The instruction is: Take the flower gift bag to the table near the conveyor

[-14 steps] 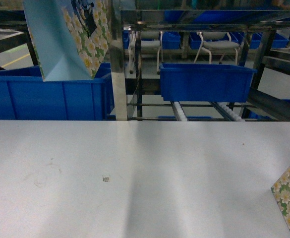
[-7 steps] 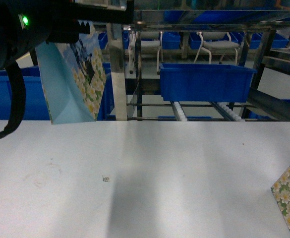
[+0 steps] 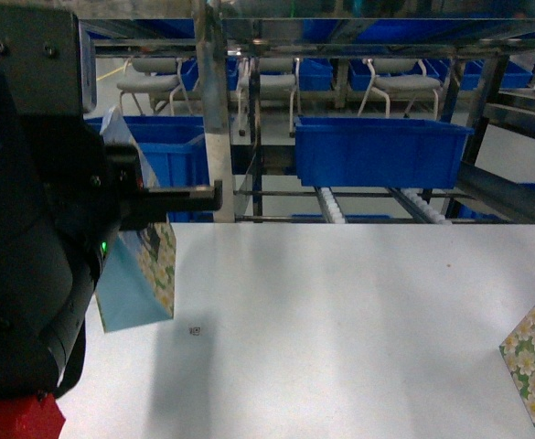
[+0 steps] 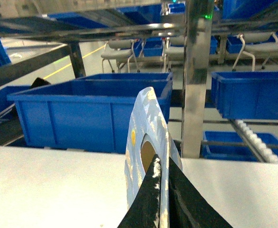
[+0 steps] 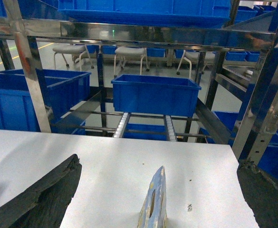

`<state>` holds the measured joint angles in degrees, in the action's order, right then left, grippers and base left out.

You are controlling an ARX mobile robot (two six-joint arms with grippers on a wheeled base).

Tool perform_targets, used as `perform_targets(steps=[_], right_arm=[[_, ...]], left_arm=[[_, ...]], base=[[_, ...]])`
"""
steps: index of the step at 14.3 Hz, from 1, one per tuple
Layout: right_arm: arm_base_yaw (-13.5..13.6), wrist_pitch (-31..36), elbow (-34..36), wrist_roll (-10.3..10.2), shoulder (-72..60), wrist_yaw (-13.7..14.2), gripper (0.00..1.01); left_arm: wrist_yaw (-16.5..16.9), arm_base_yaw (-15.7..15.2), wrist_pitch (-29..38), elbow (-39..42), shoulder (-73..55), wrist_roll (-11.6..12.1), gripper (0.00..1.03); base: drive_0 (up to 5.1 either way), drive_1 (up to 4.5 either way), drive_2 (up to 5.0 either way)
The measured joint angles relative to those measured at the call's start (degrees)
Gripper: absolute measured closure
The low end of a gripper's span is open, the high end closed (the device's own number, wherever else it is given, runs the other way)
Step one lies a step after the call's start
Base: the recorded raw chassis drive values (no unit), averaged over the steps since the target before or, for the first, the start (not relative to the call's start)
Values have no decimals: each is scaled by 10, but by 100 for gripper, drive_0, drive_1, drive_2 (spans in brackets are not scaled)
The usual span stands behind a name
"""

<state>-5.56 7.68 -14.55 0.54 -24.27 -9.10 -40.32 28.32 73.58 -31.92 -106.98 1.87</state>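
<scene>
The flower gift bag [image 3: 137, 282], pale blue with white and yellow flowers, hangs low over the left part of the table [image 3: 340, 311]; whether its base touches the tabletop I cannot tell. My left gripper [image 4: 162, 164] is shut on the bag's top edge [image 4: 148, 123] beside its handle hole. The left arm [image 3: 29, 238] fills the left of the head view. Behind the table stands the conveyor [image 3: 336, 206] with white rollers. My right gripper [image 5: 160, 164] stands wide open, with a second flowered bag [image 5: 155, 204] upright between its fingers and untouched.
Blue bins sit on the rack: one at the back left [image 3: 171, 146], one on the rollers [image 3: 377, 151]. A steel post [image 3: 214, 110] rises at the table's far edge. The second flowered bag [image 3: 534, 366] shows at the head view's lower right corner.
The left arm has come down and away from the camera with the bag, from high over the left blue bin to low over the table. The bag at the lower right has stayed put.
</scene>
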Motion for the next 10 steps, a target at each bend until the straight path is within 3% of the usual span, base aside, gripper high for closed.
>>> perform_targets(steps=[4,10], right_arm=[[0,0,0,0,0,0,3],[0,0,0,0,0,0,3]], left_arm=[[9,18,-2,50,-84,-46,101],[30,21,13,73,-115,-63,101]], base=[[0,0,0],[0,0,0]])
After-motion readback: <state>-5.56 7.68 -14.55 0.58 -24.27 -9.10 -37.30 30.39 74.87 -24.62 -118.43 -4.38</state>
